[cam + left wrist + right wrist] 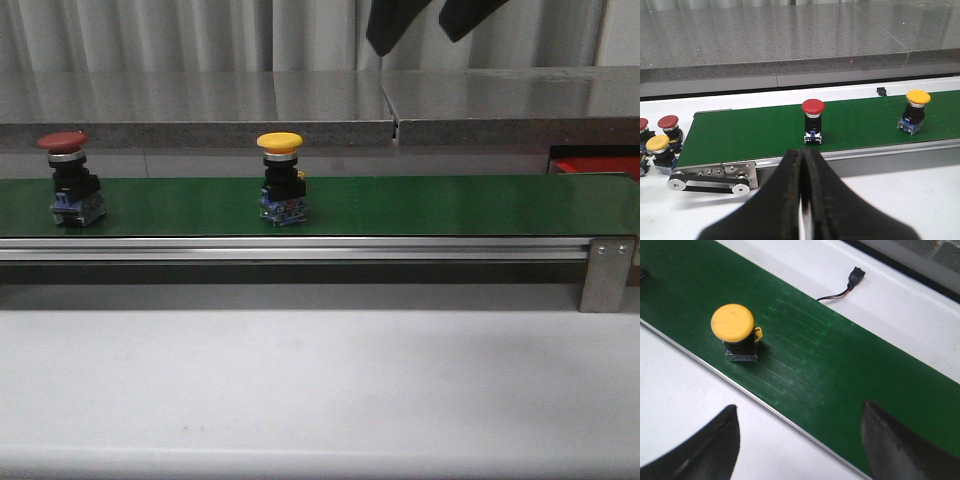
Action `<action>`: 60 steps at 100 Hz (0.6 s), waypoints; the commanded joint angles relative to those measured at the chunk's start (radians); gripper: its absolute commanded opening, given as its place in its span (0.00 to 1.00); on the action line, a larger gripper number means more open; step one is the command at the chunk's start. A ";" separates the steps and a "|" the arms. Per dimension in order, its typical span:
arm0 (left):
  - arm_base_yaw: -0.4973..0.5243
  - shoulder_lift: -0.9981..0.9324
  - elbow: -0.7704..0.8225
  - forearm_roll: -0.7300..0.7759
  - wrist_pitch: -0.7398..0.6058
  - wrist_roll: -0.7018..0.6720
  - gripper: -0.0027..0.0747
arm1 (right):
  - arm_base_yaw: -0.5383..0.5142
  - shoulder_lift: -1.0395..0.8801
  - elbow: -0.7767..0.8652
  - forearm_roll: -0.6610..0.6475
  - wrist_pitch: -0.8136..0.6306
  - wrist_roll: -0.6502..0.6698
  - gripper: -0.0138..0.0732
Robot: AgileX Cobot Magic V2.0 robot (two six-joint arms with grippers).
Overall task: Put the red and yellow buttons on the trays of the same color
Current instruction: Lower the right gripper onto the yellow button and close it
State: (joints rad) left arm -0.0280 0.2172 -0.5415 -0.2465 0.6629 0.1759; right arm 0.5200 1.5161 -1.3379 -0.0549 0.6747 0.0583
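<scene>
Green conveyor belt (420, 205) carries an upright yellow mushroom-head push button (733, 323), standing ahead of the spread-fingered, empty right gripper (800, 440), while the left gripper (802, 165) is pinched closed on nothing.

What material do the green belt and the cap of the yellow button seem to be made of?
Green belt: probably rubber or PVC, matte, with faint scuff lines. Yellow button: the cap looks like smooth moulded plastic with a dull sheen; its body looks like black plastic.
</scene>
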 commanded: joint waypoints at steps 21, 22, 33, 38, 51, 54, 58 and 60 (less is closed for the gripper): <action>-0.006 0.014 -0.025 -0.019 -0.078 -0.005 0.01 | 0.007 0.159 -0.271 0.055 0.177 -0.100 0.75; -0.006 0.014 -0.025 -0.019 -0.078 -0.005 0.01 | 0.007 0.168 -0.281 0.055 0.181 -0.108 0.75; -0.006 0.014 -0.025 -0.019 -0.078 -0.005 0.01 | 0.007 0.236 -0.362 0.106 0.233 -0.156 0.75; -0.006 0.014 -0.025 -0.019 -0.078 -0.005 0.01 | 0.007 0.267 -0.396 0.128 0.254 -0.173 0.75; -0.006 0.014 -0.025 -0.019 -0.078 -0.005 0.01 | 0.007 0.346 -0.476 0.167 0.308 -0.214 0.75; -0.006 0.014 -0.025 -0.019 -0.078 -0.005 0.01 | 0.007 0.360 -0.490 0.168 0.320 -0.216 0.75; -0.006 0.014 -0.025 -0.019 -0.078 -0.005 0.01 | 0.007 0.382 -0.509 0.168 0.330 -0.217 0.75; -0.006 0.014 -0.025 -0.019 -0.078 -0.005 0.01 | 0.007 0.392 -0.517 0.168 0.336 -0.217 0.75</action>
State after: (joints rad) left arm -0.0280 0.2172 -0.5415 -0.2465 0.6629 0.1759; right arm 0.5246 1.9204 -1.7910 0.0982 1.0094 -0.1360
